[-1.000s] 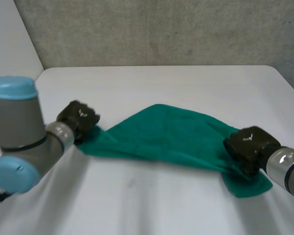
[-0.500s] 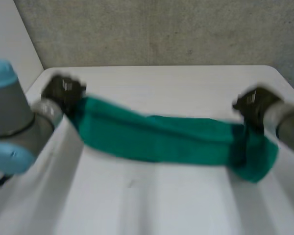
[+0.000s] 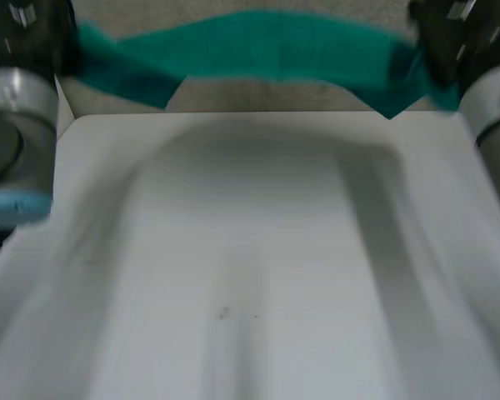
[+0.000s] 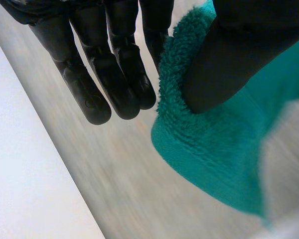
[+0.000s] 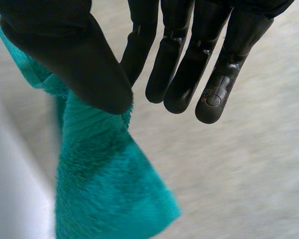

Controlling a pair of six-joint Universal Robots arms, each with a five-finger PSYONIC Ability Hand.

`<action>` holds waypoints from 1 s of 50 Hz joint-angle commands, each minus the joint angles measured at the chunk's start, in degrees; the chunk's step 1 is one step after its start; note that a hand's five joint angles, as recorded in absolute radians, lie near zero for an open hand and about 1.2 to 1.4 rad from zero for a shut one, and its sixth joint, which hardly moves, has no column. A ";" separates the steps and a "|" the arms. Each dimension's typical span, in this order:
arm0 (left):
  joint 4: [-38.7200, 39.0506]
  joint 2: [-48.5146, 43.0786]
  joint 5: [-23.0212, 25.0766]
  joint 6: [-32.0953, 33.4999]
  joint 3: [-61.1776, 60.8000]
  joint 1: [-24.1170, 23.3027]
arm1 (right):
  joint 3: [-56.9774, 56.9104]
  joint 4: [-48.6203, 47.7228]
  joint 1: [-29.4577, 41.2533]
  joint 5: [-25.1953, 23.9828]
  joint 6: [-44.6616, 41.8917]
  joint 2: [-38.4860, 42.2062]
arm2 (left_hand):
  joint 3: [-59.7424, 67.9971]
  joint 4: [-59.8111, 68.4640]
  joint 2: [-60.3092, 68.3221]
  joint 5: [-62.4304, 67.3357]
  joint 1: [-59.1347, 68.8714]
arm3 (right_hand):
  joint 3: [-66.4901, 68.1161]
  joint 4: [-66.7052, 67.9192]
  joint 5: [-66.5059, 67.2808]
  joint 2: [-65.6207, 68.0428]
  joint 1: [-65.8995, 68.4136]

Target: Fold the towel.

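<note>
1. No word, number, brand or sign can be read.
2. Upper left of the head view: the left hand [image 3: 27, 32] carries a pale mark, too blurred to read.
3. Upper right: the right hand [image 3: 447, 30] carries another, equally unreadable.

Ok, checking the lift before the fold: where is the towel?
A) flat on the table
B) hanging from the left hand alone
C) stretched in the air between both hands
C: the towel spans above the table, one end pinched by the left hand, the other by the right hand.
</note>
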 commanded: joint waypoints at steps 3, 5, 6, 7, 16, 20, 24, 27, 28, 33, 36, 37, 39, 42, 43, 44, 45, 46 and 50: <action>0.00 -1.23 6.17 -5.01 -21.46 1.08 | 16.39 0.67 0.48 -4.14 0.33 9.98 | 11.69 11.53 11.34 14.90 16.30 | 12.22 11.72 13.22 12.32 25.26; -0.18 -2.72 7.23 -4.66 -23.39 0.99 | 16.58 0.76 0.65 -3.96 0.24 11.42 | 11.69 11.53 11.34 14.90 16.30 | 12.22 11.72 13.22 12.32 25.26; -0.52 -3.77 7.67 -4.57 -24.79 1.25 | 16.84 0.76 0.83 -3.87 0.24 12.72 | 11.69 11.53 11.34 14.90 16.30 | 12.22 11.72 13.22 12.32 25.26; -0.62 -4.13 7.76 -4.48 -25.33 1.69 | 17.36 0.76 0.83 -3.61 0.24 14.91 | 11.69 11.53 11.34 14.90 16.30 | 12.22 11.72 13.22 12.32 25.26; -4.92 -3.60 8.29 -1.76 -28.94 7.23 | 19.39 0.85 0.22 -2.99 0.24 14.14 | 11.54 11.39 11.19 14.75 16.15 | 12.22 11.72 13.22 12.32 25.26; -7.99 -0.18 8.46 4.82 -30.08 8.29 | 20.88 0.76 -0.05 -3.08 0.42 11.25 | -22.04 -22.19 -22.39 -18.83 -17.43 | 12.22 11.72 13.22 12.32 25.26; -10.54 3.33 8.55 11.50 -30.26 7.76 | 21.93 0.67 -0.05 -3.17 0.51 10.37 | -34.70 -34.85 -35.05 -31.49 -30.09 | 12.22 11.72 13.22 12.32 25.26; -11.95 5.97 8.64 16.07 -30.17 6.97 | 22.29 0.67 -0.05 -3.17 0.42 10.19 | -43.95 -44.10 -44.30 -40.74 -39.34 | 12.22 11.72 13.22 12.32 25.26; -12.13 6.76 8.81 17.04 -30.08 6.62 | 22.46 0.58 -0.05 -3.25 0.51 10.19 | -45.30 -45.45 -45.65 -42.09 -40.69 | 12.22 11.72 13.22 12.32 25.26; -12.39 8.88 10.66 21.09 -29.73 3.81 | 23.08 0.41 -0.05 -3.34 0.51 10.28 | -48.51 -48.66 -48.86 -45.30 -43.90 | 12.22 11.72 13.22 12.32 25.26; -12.57 8.61 11.36 22.24 -29.82 1.70 | 23.43 0.32 -0.05 -3.34 0.51 10.28 | -48.51 -48.66 -48.86 -45.30 -43.90 | 12.22 11.72 13.22 12.32 25.26; -12.66 8.53 11.36 22.41 -29.99 1.17 | 23.52 0.32 -0.05 -3.43 0.51 10.28 | -48.51 -48.66 -48.86 -45.30 -43.90 | 12.22 11.72 13.22 12.32 25.26; -12.92 8.35 11.36 23.20 -30.34 -0.32 | 23.78 0.23 -0.05 -3.43 0.51 10.28 | -48.17 -48.33 -48.52 -44.97 -43.57 | 12.22 11.72 13.22 12.32 25.26; -14.49 7.13 10.84 24.43 -30.43 -1.12 | 24.13 0.14 -0.05 -3.52 0.51 10.28 | -47.50 -47.66 -47.86 -44.30 -42.90 | 12.22 11.72 13.22 12.32 25.26; -14.85 6.60 10.66 24.78 -30.43 -1.12 | 24.31 0.14 -0.05 -3.52 0.42 10.28 | -47.16 -47.32 -47.52 -43.96 -42.56 | 12.22 11.72 13.22 12.32 25.26; -15.38 6.16 10.49 25.14 -30.35 -1.12 | 24.40 0.14 -0.05 -3.60 0.42 10.28 | -46.50 -46.65 -46.85 -43.29 -41.89 | 12.22 11.72 13.22 12.32 25.26; -16.34 5.63 9.79 25.49 -30.35 -1.03 | 24.57 0.06 -0.05 -3.61 0.51 10.36 | -45.32 -45.48 -45.68 -42.12 -40.72 | 12.22 11.72 13.22 12.32 25.26; -16.78 5.45 9.35 25.40 -30.35 -1.03 | 24.57 0.06 -0.05 -3.61 0.51 10.37 | -45.14 -45.30 -45.50 -41.94 -40.54 | 12.22 11.72 13.22 12.32 25.26; -17.49 5.01 6.10 24.61 -30.43 -0.07 | 24.66 -0.03 -0.14 -3.52 0.51 10.45 | -44.81 -44.96 -45.16 -41.60 -40.20 | 12.22 11.72 13.22 12.32 25.26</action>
